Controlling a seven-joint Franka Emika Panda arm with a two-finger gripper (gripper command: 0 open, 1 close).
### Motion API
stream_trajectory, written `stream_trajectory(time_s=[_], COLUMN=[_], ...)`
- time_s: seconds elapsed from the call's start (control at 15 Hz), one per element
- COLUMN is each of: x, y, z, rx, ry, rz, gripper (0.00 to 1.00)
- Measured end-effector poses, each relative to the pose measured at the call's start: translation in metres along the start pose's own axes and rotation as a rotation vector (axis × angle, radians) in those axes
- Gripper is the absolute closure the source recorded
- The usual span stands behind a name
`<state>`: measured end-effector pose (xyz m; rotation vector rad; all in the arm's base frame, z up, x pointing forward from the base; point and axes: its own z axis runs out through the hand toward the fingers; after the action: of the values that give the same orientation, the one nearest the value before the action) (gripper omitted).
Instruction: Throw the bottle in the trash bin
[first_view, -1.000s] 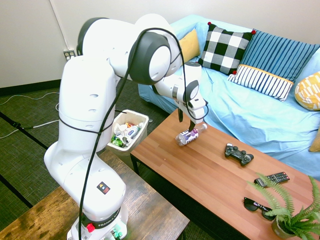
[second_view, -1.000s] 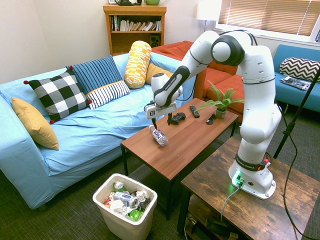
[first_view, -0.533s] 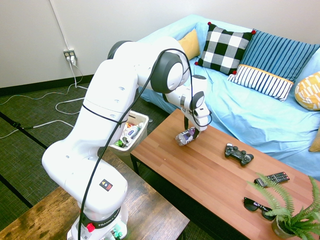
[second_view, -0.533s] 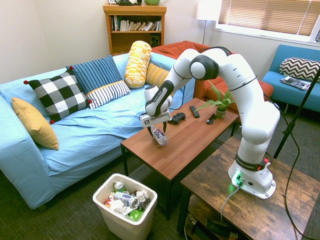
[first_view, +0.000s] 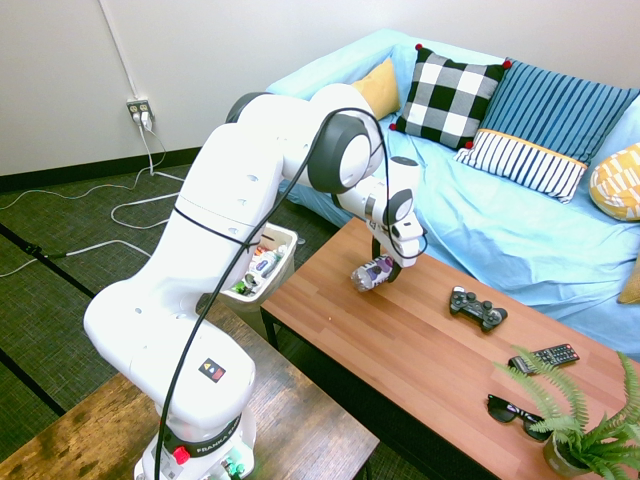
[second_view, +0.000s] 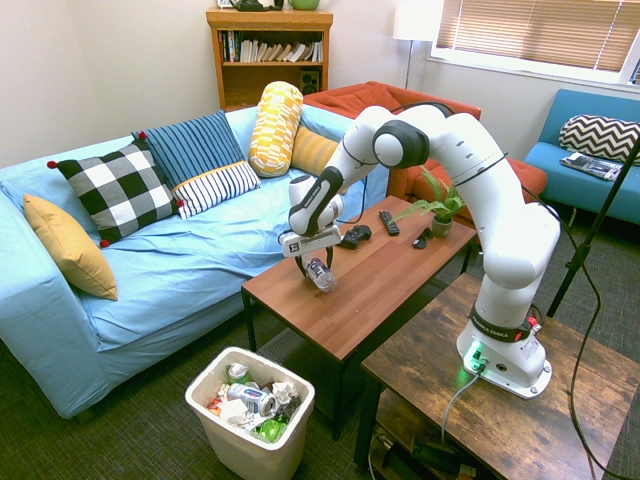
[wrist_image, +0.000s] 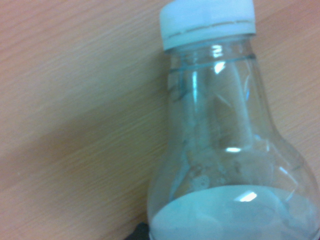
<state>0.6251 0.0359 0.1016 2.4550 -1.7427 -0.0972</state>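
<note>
The bottle (first_view: 371, 273) lies on its side on the brown table (first_view: 420, 350), near the table's upper left end in the first outside view. In the second outside view the bottle (second_view: 318, 272) is a bit left of the middle of the frame. Up close, in the wrist view, the bottle (wrist_image: 225, 140) fills the right side. It is clear, with a white cap at the top and a pale label low down, and the wood of the table (wrist_image: 75, 110) shows behind it.

The claw (first_view: 385, 272) points down and sits right over the bottle. Its fingers are spread wide, one on each side of the bottle. I cannot tell if they touch it. In the second outside view the claw (second_view: 313, 266) is low by the table top.

The bin (second_view: 205, 392) stands on the floor at the lower left of that frame, well apart from the bottle. It is full of wrappers and packets. In the first outside view the bin (first_view: 283, 237) peeks out behind the white arm, just left of the table.
</note>
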Motion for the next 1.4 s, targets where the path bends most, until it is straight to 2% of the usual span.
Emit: stream_trajectory(time_s=[0.4, 0.6, 0.73, 0.87, 1.0, 1.2, 1.4], x=[-0.004, -0.035, -0.097, -0.182, -0.268, -0.369, -0.438], y=[-0.002, -0.011, -0.016, -0.014, -0.006, 0.005, 0.009], z=[-0.003, -0.040, -0.088, -0.130, -0.145, -0.125, -0.086], rx=[0.011, 0.057, 0.088, 0.091, 0.075, 0.028, 0.002], ry=[-0.012, 0.001, 0.039, 0.088, 0.127, 0.171, 0.215], rz=[-0.020, -0.085, -0.181, -0.278, -0.370, -0.495, -0.610], gripper=[1.00, 1.00, 1.00, 1.00, 1.00, 1.00, 1.00])
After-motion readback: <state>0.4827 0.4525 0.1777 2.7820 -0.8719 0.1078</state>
